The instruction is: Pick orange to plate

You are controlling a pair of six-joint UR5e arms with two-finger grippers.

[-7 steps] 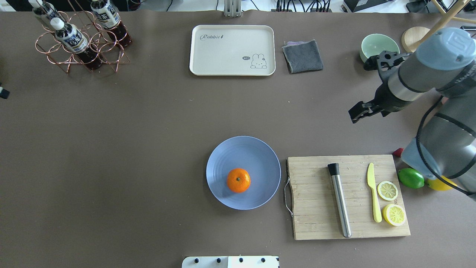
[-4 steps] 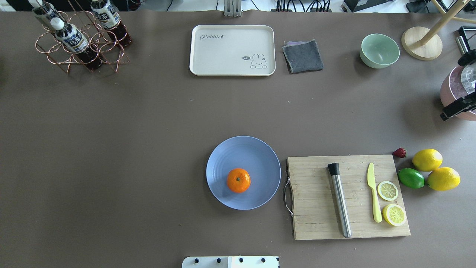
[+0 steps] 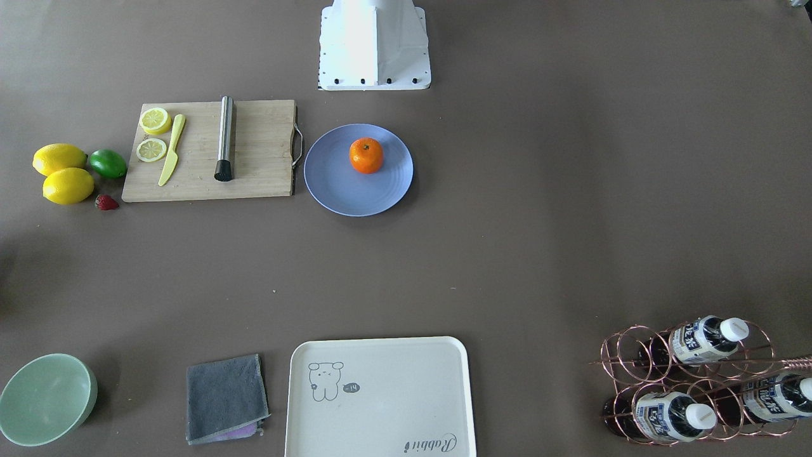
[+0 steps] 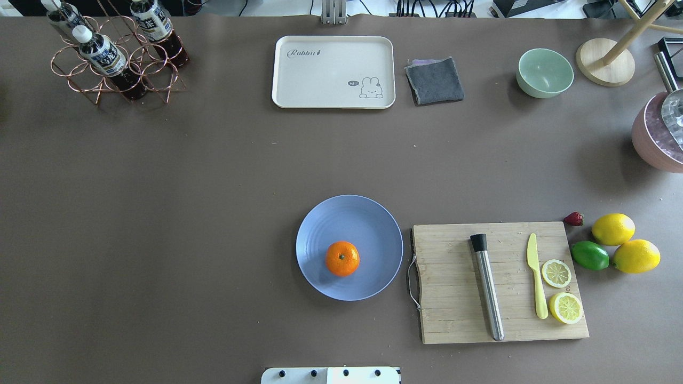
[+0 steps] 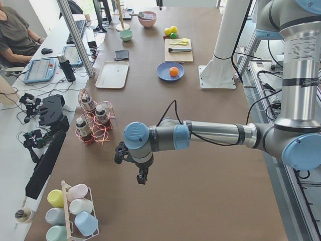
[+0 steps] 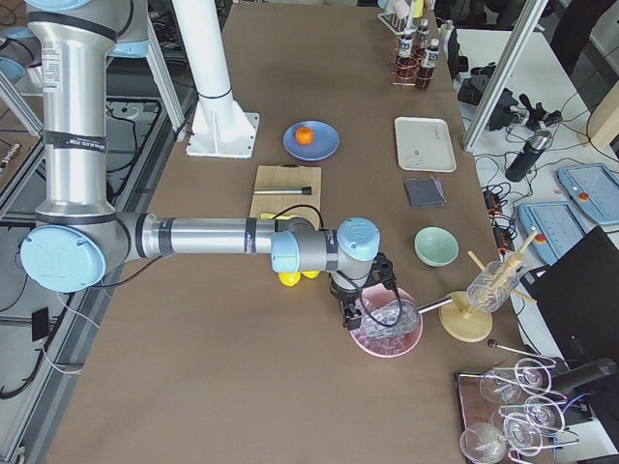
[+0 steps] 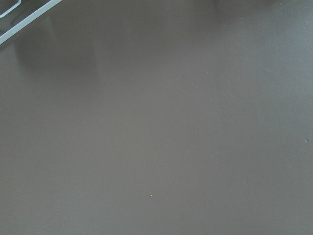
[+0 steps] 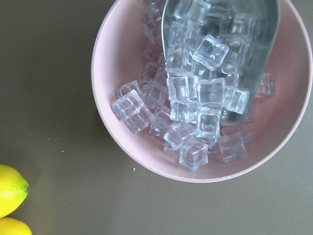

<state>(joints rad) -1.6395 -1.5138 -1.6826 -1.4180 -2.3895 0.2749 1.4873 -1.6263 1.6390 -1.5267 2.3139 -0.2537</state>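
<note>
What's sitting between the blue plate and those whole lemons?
Overhead view: between plate and lemons, a wooden cutting board carrying a metal rod, yellow knife, two lemon slices; then a lime.

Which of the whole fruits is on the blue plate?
The orange sits on the plate; the two lemons and the lime lie on the table.

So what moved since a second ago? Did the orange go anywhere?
The right arm swung away off the right side of the top view, uncovering the lemons. Its claw now hangs over the pink bowl of ice. Nothing on the table shifted: the orange stayed on the plate.
</note>
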